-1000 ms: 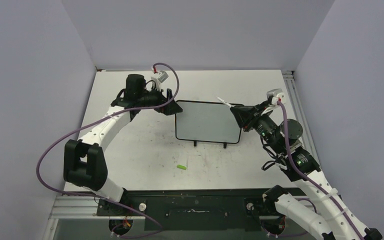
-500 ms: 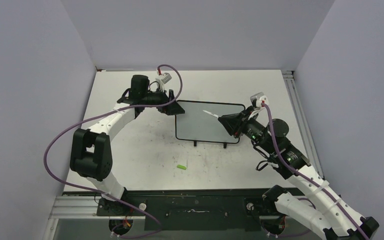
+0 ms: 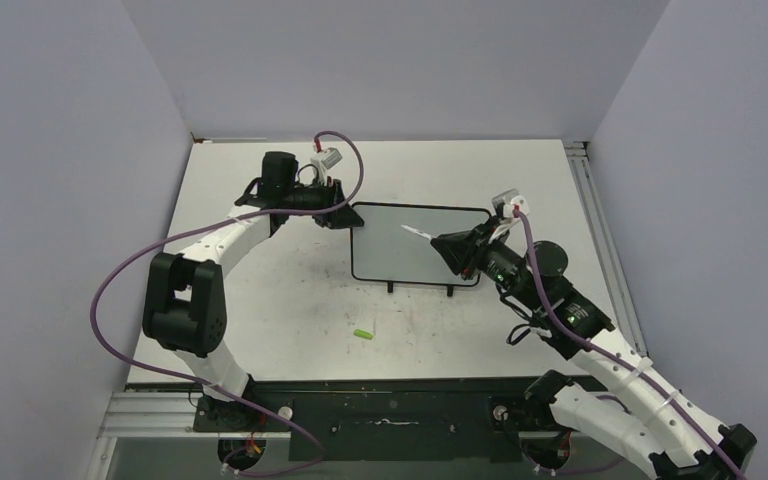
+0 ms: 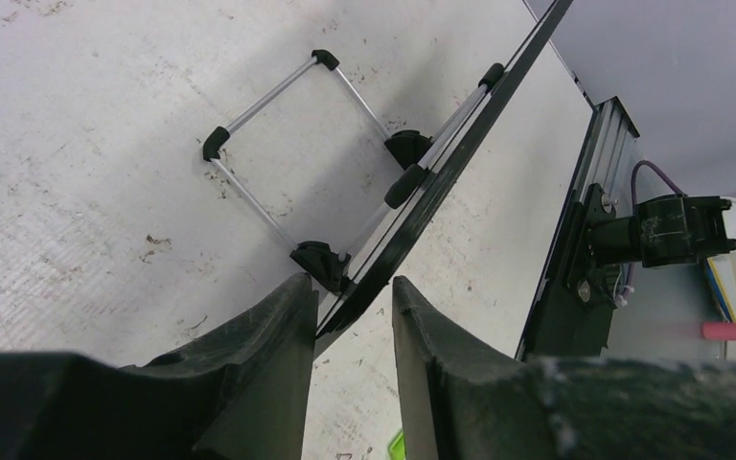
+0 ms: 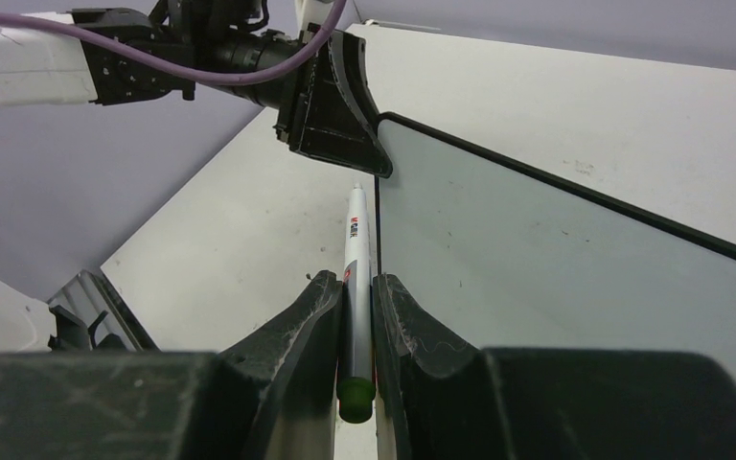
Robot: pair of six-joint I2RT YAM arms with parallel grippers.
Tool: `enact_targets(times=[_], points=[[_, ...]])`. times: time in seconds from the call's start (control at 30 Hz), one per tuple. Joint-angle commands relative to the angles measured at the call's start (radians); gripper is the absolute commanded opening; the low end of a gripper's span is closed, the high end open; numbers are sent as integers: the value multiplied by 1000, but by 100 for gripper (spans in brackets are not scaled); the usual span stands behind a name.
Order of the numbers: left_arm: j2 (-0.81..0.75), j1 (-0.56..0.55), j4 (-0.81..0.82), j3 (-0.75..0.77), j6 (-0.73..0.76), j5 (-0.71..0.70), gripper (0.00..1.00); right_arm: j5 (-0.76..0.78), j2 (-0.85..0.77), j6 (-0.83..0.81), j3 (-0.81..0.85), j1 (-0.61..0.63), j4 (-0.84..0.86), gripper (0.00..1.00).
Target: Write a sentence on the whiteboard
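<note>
The left gripper (image 3: 345,215) is closing on the one whiteboard (image 3: 415,258) at its far-left corner. The right gripper (image 3: 440,242) grips one marker (image 3: 415,232). One green piece (image 3: 363,333) lies nearer.

The scuffed white tabletop (image 3: 270,300) carries the whiteboard (image 3: 400,250), standing on its black feet (image 3: 391,287) near the centre; a small green piece (image 3: 363,333) lies apart at its 7 o'clock

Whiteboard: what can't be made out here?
Top external: the marker is too small to show whether its tip touches the whiteboard.
Left wrist: the board is edge-on, its face hidden.
Right wrist: the frame's right edge cuts off part of the board.
Top external: the green piece is too small to identify.
</note>
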Motion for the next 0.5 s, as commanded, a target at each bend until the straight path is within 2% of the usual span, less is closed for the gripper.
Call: enact_targets(times=[0.0,0.13,0.23,0.47], points=[[3,4,-41,22,61,21,30,84,21,1,-37,57,93,5],[-2,3,-88,16,90,13,28,135,65,-2,-41,125,116,5],[-15,-1,-95,-11,90,14,21,190,91,-13,-43,190,133,5],[-49,-18,-103,-61,95,2,18,298,133,-31,-42,294,155,5]])
